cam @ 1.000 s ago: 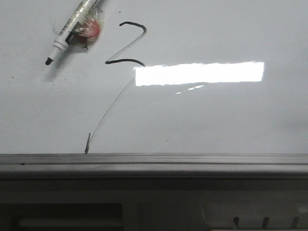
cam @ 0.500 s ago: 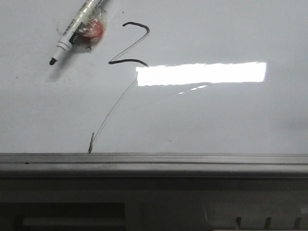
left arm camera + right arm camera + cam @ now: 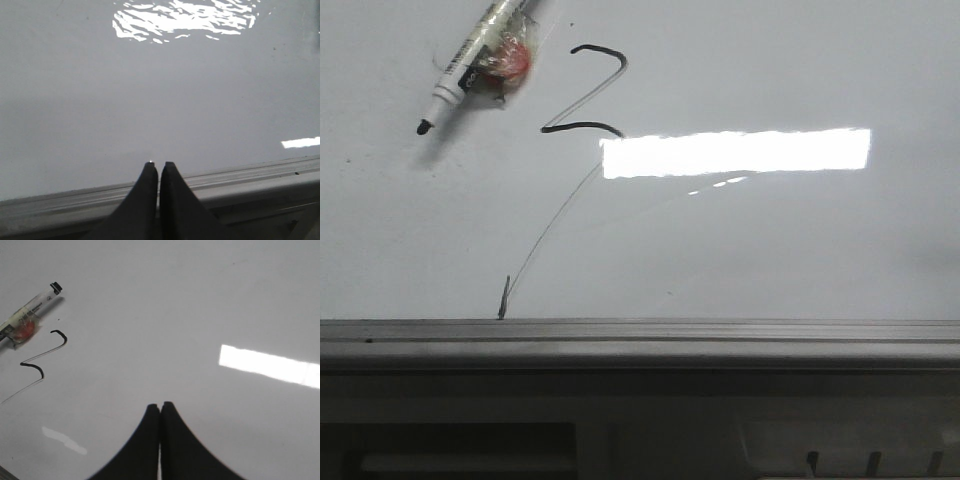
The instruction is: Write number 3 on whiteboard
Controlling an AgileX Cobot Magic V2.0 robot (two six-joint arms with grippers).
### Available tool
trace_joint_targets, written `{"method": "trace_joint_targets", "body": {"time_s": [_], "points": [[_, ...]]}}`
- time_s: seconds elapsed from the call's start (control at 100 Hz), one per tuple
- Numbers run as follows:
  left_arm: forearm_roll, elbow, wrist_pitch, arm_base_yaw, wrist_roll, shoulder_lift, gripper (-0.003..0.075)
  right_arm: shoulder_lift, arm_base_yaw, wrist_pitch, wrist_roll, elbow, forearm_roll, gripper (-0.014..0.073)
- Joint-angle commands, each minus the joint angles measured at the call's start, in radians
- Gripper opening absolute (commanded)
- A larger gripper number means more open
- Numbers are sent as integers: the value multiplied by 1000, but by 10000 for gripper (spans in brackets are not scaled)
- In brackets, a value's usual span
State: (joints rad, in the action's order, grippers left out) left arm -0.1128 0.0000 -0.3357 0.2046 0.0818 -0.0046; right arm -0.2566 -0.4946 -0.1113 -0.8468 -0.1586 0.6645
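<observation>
The whiteboard fills the front view, with its grey ridged edge rail along the near side. The number 3 is a thick black zigzag at the upper left, and a thin faint tail curves down from it toward the rail. It also shows in the right wrist view. My left gripper is shut and empty over the board's edge rail. My right gripper is shut and empty over bare board, well away from the zigzag. Neither gripper shows in the front view.
A marker with a black tip, taped to a red lump, lies on the board just left of the zigzag; it also shows in the right wrist view. A bright rectangular glare lies on the board. Darker grey slotted casing sits below the rail.
The whole front view shifts a few pixels right and then back. The marker and the zigzag keep their places relative to each other.
</observation>
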Motion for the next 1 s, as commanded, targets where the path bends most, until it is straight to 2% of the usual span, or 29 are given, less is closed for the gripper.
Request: {"method": "trace_joint_targets", "body": {"time_s": [0.0, 0.65, 0.72, 0.79, 0.83, 0.86, 0.89, 0.92, 0.96, 0.99], "points": [[-12, 12, 43, -3, -13, -24, -21, -6, 4, -66, -2, -28, -5, -62], [-12, 12, 43, -3, -13, -24, -21, -6, 4, -68, -2, -10, 1, -62], [-12, 12, 43, -3, -13, -24, -21, -6, 7, -86, 11, 19, -47, -62], [-12, 12, 43, -3, -13, -24, -21, -6, 32, -141, 193, 68, -236, -62], [-12, 12, 43, -3, -13, -24, -21, -6, 69, -170, 438, 105, -441, -62], [-12, 12, 43, -3, -13, -24, -21, -6, 107, -170, 558, 129, -535, -62], [-12, 12, 43, -3, -13, -24, -21, 2, 146, -148, 754, 149, -677, -62], [-12, 12, 43, -3, -13, -24, -21, 22, 179, -111, 885, 166, -766, -62], [-12, 12, 43, -3, -13, -24, -21, 60, 207, -52, 1012, 191, -827, -62], [-12, 12, 43, -3, -13, -24, -21, 88, 240, 3, 1043, 199, -826, -62]]}}
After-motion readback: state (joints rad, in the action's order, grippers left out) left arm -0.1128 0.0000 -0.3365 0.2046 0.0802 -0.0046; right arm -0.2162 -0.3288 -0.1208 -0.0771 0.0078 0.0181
